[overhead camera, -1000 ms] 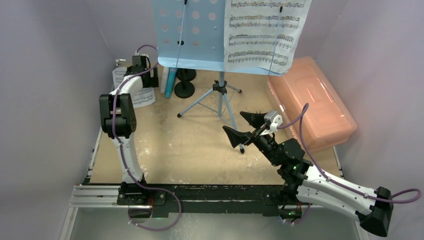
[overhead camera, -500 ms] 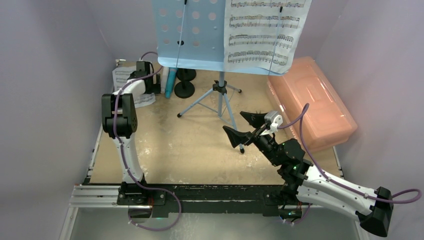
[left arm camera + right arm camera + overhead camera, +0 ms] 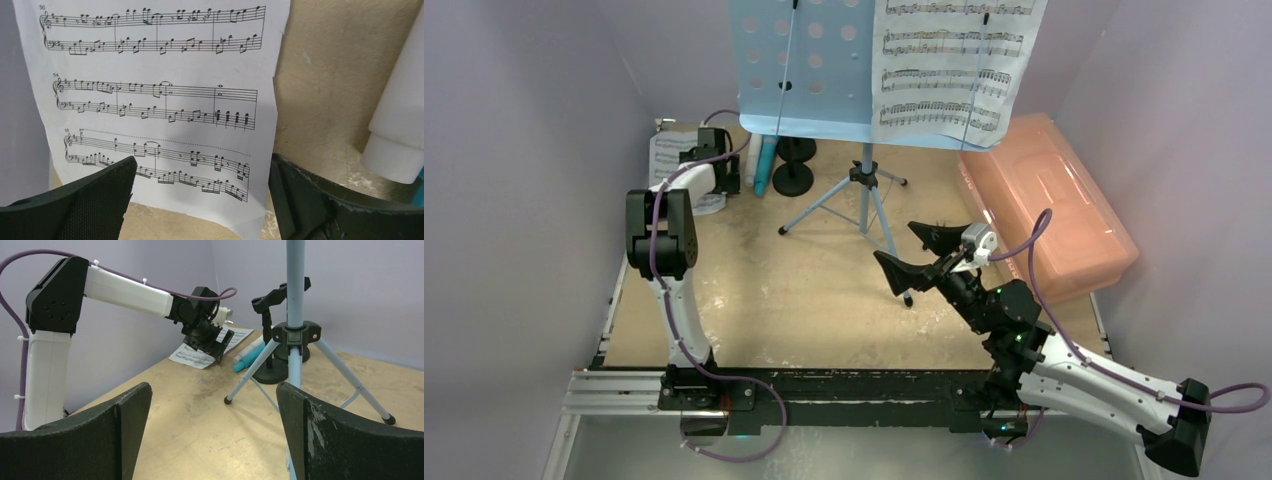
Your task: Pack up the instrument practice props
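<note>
A printed sheet-music page [image 3: 160,100] lies flat on the table at the far left [image 3: 667,160]. My left gripper [image 3: 200,165] hovers low over its near edge, open, one finger on each side of the page's lower corner. A white microphone [image 3: 400,125] lies just to its right, beside a blue one [image 3: 765,165]. Two black round-based mic holders [image 3: 794,175] stand to the right of them. The light-blue music rack [image 3: 809,70] on tripod legs [image 3: 864,200] carries another page [image 3: 949,70]. My right gripper [image 3: 896,245] is open and holds nothing, close to the nearest tripod leg [image 3: 292,405].
A pink translucent box [image 3: 1049,210] with its lid on sits at the right side of the table. Purple walls close in the left, back and right. The rack's desk overhangs the back of the table.
My left gripper has reached lower over the page on the table. My right arm has shifted slightly to the right.
</note>
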Robot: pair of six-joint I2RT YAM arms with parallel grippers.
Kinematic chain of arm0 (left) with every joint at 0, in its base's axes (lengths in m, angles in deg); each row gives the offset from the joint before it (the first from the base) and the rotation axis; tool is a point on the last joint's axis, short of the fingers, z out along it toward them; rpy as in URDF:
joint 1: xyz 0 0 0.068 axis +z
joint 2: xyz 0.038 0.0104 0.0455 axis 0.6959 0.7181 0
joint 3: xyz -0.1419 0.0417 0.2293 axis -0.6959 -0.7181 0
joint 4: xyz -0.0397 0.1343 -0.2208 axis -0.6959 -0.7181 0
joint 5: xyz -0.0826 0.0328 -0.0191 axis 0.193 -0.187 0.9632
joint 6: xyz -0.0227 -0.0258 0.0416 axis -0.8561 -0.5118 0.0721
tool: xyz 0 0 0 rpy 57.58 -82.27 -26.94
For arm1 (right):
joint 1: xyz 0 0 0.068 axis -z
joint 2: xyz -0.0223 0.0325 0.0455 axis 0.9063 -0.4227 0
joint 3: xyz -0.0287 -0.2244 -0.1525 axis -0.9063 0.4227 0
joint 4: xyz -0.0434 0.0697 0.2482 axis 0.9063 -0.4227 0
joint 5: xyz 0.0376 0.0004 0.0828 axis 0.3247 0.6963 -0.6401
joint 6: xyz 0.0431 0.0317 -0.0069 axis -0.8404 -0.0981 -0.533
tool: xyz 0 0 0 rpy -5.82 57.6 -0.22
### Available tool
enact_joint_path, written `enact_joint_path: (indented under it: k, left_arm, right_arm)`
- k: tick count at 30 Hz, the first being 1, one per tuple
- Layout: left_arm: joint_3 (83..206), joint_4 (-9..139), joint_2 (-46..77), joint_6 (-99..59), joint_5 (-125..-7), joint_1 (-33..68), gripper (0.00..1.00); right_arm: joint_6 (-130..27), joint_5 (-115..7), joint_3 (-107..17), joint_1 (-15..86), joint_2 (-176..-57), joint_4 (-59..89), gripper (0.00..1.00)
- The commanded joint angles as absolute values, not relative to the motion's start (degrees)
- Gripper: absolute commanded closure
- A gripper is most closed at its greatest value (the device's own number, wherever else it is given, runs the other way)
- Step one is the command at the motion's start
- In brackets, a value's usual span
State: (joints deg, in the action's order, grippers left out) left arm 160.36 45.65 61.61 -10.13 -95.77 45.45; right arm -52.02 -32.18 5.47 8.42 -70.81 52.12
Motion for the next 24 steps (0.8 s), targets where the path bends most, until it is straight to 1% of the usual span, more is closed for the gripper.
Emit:
enact_joint_path:
  k: [1, 9, 14, 18, 24]
  left_arm:
    - [159.0, 46.5, 57.7, -8.8, -99.3, 45.4, 0.01]
    - [158.1, 45.9, 55.9, -9.6, -98.9, 45.4, 0.01]
    - [157.1, 45.0, 51.2, -11.0, -96.3, 45.4, 0.01]
    - [154.8, 44.3, 43.9, -13.2, -94.3, 45.4, 0.01]
    - [150.2, 42.8, 27.6, -16.2, -91.5, 45.4, 0.01]
  right_arm:
    - [-51.9, -33.0, 5.1, 8.5, -69.9, 54.0, 0.02]
    - [-51.7, -32.9, 4.4, 8.5, -69.6, 52.8, 0.02]
    - [-51.1, -32.5, 3.1, 8.6, -68.9, 50.9, 0.02]
    - [-51.0, -31.5, 1.2, 8.5, -68.3, 48.8, 0.02]
    - [-52.3, -31.4, -2.9, 8.5, -69.3, 44.1, 0.02]
